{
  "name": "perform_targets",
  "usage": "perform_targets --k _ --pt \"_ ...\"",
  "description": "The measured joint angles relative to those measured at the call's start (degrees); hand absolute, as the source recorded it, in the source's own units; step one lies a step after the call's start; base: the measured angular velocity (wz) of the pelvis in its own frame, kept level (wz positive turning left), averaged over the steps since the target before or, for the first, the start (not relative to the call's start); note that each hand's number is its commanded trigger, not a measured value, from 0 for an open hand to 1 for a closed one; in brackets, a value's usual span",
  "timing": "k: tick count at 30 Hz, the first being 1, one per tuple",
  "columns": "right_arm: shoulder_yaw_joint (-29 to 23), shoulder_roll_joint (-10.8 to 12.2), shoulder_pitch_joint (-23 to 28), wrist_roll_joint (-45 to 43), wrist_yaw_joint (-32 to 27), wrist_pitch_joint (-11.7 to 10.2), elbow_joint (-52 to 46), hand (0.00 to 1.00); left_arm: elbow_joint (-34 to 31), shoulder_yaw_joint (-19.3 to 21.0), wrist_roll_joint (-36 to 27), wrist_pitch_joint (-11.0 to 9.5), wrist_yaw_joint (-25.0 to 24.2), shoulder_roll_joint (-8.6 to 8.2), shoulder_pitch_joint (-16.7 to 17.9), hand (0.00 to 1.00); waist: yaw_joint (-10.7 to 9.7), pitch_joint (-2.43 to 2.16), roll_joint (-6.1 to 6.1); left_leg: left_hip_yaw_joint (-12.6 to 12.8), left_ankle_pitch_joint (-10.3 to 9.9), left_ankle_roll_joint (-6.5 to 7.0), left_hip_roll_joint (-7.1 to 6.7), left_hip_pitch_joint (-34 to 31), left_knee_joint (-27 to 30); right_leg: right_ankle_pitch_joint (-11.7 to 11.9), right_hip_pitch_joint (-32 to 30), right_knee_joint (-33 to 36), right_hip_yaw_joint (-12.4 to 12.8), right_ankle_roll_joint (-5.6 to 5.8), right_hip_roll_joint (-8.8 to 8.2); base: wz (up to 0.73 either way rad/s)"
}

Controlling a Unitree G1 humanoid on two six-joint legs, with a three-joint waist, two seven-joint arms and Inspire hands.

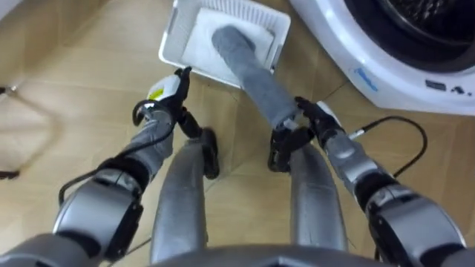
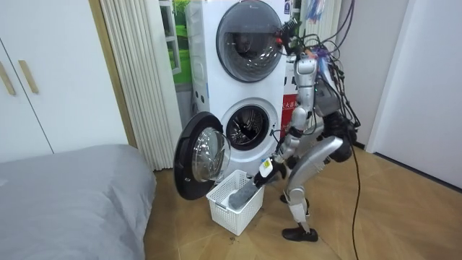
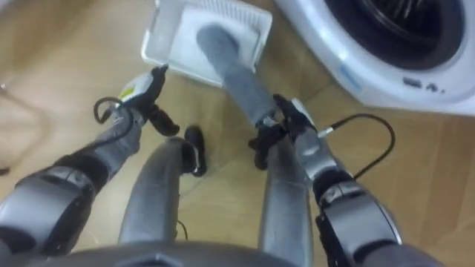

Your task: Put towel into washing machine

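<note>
Wood floor (image 1: 74, 44) beside the washing machine (image 1: 349, 52): my right hand (image 1: 315, 122) is open at the near end of the grey towel (image 1: 256, 74), whose far end lies in the white basket (image 1: 169, 33). My left hand (image 1: 167, 90) hangs loose and empty by the basket's corner.

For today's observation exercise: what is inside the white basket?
A grey towel lies in the white basket, one end reaching over its rim, next to the open right hand. Whatever lies beneath the towel is hidden.

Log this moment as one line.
right hand: open, at towel end | towel: rest in basket | left hand: open, beside basket | washing machine door: open | robot: bent over basket
</note>
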Motion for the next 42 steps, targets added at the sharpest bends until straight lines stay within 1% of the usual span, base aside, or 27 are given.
perform_targets --k 1,2,3,4,5,6,8,9,11,12,13,14,15,17,19,21,22,24,26,30,32,37,39,42 --pt "0.98 -0.03 -0.51 0.68 0.05 -0.03 -0.26 0.00 -0.05 -1.64 0.32 0.10 0.48 0.40 -0.77 0.00 -0.43 0.01 -0.03 -0.14 -0.08 0.03 0.02 -2.56 1.96 -0.26 -2.53 2.02 0.54 0.19 0.05 0.00" --pt "1.62 -0.02 -1.06 0.72 -0.35 -0.64 -0.87 0.00 -0.18 -2.66 0.44 0.12 0.71 0.82 -1.18 0.00 -1.37 0.01 -0.02 -0.48 -0.06 0.01 -0.03 -4.53 3.56 -0.46 -4.46 3.58 0.91 0.08 0.07 0.06" --pt "1.72 -0.01 -1.33 1.06 -0.28 -0.96 -1.31 0.00 -0.20 -2.89 0.53 0.11 0.71 1.10 -1.25 0.00 -1.78 0.00 -0.05 -0.65 -0.06 0.01 -0.03 -5.34 4.25 -0.56 -5.25 4.25 1.05 -0.06 0.01 0.06" --pt "2.43 -0.06 -1.69 3.05 0.19 -1.10 -2.49 0.00 -0.28 -3.47 0.58 0.13 0.85 1.46 -1.54 0.00 -2.97 -0.03 -0.10 -0.90 -0.17 0.19 -0.02 -6.94 5.62 -0.68 -6.79 5.63 1.05 -0.26 -0.14 0.05" --pt "3.45 -0.36 -2.25 5.18 0.54 -1.34 -2.81 0.00 -0.94 -4.74 0.59 0.12 1.38 1.79 -1.68 0.00 -3.51 -0.03 -0.14 -1.01 -0.21 0.26 -0.02 -8.51 6.68 -0.72 -8.30 6.64 1.07 -0.32 -0.50 0.05" --pt "3.96 -0.35 -2.40 6.21 0.63 -1.51 -2.89 0.00 -1.23 -5.38 0.62 0.07 1.79 1.81 -1.74 0.00 -3.70 -0.02 -0.15 -1.04 -0.20 0.25 0.00 -9.19 7.11 -0.71 -8.96 7.10 1.06 -0.34 -0.61 0.00" --pt "4.11 -0.35 -2.65 8.07 0.64 -3.17 -3.49 0.00 -1.39 -7.33 1.10 -0.17 3.12 1.74 -1.90 0.00 -5.09 -0.07 -0.25 -1.18 -0.16 0.19 0.13 -11.28 8.31 -0.56 -11.00 8.10 1.09 -0.58 -0.48 -0.02" --pt "4.13 -0.31 -2.73 8.32 0.64 -3.42 -3.78 0.00 -1.39 -7.44 1.19 -0.20 3.15 1.65 -2.02 0.00 -5.34 -0.07 -0.26 -1.19 -0.16 0.19 0.29 -11.76 8.53 -0.49 -11.41 8.18 1.04 -0.68 -0.38 -0.07" --pt "5.50 -0.01 -2.89 8.68 0.65 -4.66 -4.24 0.00 -1.26 -8.22 2.46 -0.71 3.91 1.57 -2.67 0.00 -6.09 -0.07 -0.41 -1.40 -0.11 0.07 0.81 -13.24 9.05 -0.23 -12.71 8.29 0.73 -1.06 0.39 -0.09" --pt "5.97 0.01 -3.03 8.73 0.67 -5.01 -4.27 0.00 -1.26 -8.26 2.83 -0.84 4.24 1.58 -2.81 0.00 -6.29 -0.08 -0.43 -1.53 -0.03 -0.08 0.82 -13.57 9.08 -0.18 -12.95 8.28 0.60 -1.13 0.43 -0.05" --pt "6.44 -0.03 -3.33 8.80 0.70 -5.54 -4.09 0.00 -1.14 -8.83 2.97 -1.01 4.76 1.67 -3.31 0.00 -6.98 -0.02 -0.64 -1.59 0.05 -0.24 0.87 -13.95 9.11 0.01 -13.35 8.36 0.53 -1.02 0.50 0.00" --pt "7.29 0.08 -3.73 9.33 0.77 -5.71 -3.82 0.00 -1.15 -9.46 3.24 -1.20 5.39 1.79 -3.57 0.00 -7.57 -0.06 -0.87 -1.62 -0.07 -0.42 0.89 -14.31 9.29 -0.10 -13.81 8.72 0.57 -1.28 0.55 0.00" --pt "7.59 0.12 -3.93 9.62 0.83 -5.80 -3.89 0.00 -1.15 -9.48 3.53 -1.25 5.55 1.78 -3.72 0.00 -7.77 -0.05 -0.90 -1.71 -0.18 -0.52 0.92 -14.50 9.43 -0.13 -13.96 8.87 0.57 -1.44 0.63 0.00" --pt "8.22 0.46 -4.39 10.76 1.22 -6.13 -3.71 0.00 -1.10 -10.28 4.34 -1.37 6.19 2.02 -4.58 0.00 -7.93 0.01 -1.61 -1.70 -0.51 -0.90 1.35 -14.91 9.52 -0.11 -14.60 8.94 0.75 -1.89 1.22 -0.09" --pt "8.37 0.97 -4.95 11.77 1.40 -6.32 -2.96 0.00 -0.68 -10.74 4.47 -1.63 6.78 2.20 -5.15 0.00 -8.03 0.17 -1.98 -1.83 -1.03 -1.20 1.86 -15.02 9.97 -0.33 -14.70 9.15 0.57 -2.35 1.60 -0.11" --pt "8.85 1.10 -5.26 13.05 1.48 -6.69 -2.48 0.00 -0.37 -11.75 4.51 -1.73 7.16 2.17 -5.57 0.00 -8.08 0.20 -2.02 -2.22 -1.85 -1.43 2.23 -15.27 10.85 -0.72 -14.78 9.75 0.33 -2.61 1.93 -0.12" --pt "8.85 1.22 -5.41 13.78 1.84 -6.97 -2.01 0.00 -0.36 -11.92 4.94 -1.95 7.77 2.16 -5.86 0.00 -8.04 0.20 -2.02 -2.53 -2.38 -1.57 2.74 -15.58 11.54 -1.01 -14.87 9.97 0.05 -2.76 2.31 -0.11" --pt "8.86 1.22 -5.41 14.71 2.00 -7.08 -2.00 0.00 -0.31 -11.93 5.45 -2.39 8.38 2.21 -6.29 0.00 -8.16 0.20 -2.02 -2.85 -2.76 -1.72 2.95 -15.89 11.82 -1.24 -14.94 9.97 -0.47 -3.01 2.29 -0.08" --pt "8.90 1.21 -5.40 15.49 2.01 -7.29 -1.96 0.00 -0.11 -12.82 5.85 -2.51 9.87 2.18 -6.99 0.00 -8.27 0.21 -2.02 -2.87 -3.17 -1.74 2.97 -15.92 11.86 -1.50 -15.00 9.98 -0.50 -2.99 2.29 -0.04" --pt "9.28 1.19 -5.36 16.19 1.97 -7.55 -2.02 0.00 -0.10 -13.10 6.75 -2.82 11.76 2.19 -7.68 0.00 -8.55 0.21 -2.02 -2.84 -3.82 -1.56 3.14 -16.07 12.20 -1.94 -15.01 10.02 -0.62 -2.79 2.25 -0.04" --pt "9.50 1.18 -5.33 16.20 2.23 -7.55 -2.28 0.00 -0.14 -13.48 7.47 -2.82 12.58 2.38 -7.88 0.00 -9.18 0.21 -2.03 -2.85 -4.10 -1.20 3.21 -16.26 12.47 -2.25 -15.01 10.03 -0.73 -2.56 2.19 0.00" --pt "9.54 1.14 -5.17 16.22 2.92 -7.53 -2.82 0.00 -0.20 -14.51 10.06 -2.82 12.73 2.27 -8.51 0.00 -10.09 0.21 -2.03 -2.81 -5.18 -0.72 3.23 -16.39 13.33 -2.92 -15.01 10.45 -0.61 -1.94 2.16 -0.03" --pt "9.86 1.13 -5.14 16.24 3.12 -7.53 -3.00 0.00 -0.23 -14.79 10.02 -2.82 12.73 2.40 -8.50 0.00 -10.68 0.20 -2.05 -2.65 -5.49 -0.57 3.19 -16.39 13.51 -3.21 -15.09 10.65 -0.38 -1.67 2.13 0.00" --pt "10.00 1.09 -5.10 16.22 3.26 -7.57 -3.46 0.00 -0.22 -16.44 10.02 -2.84 12.61 2.51 -8.57 0.00 -11.25 0.14 -2.14 -2.10 -5.86 -0.34 3.19 -16.44 13.51 -3.29 -15.55 10.65 -0.18 -1.53 2.13 -0.07"
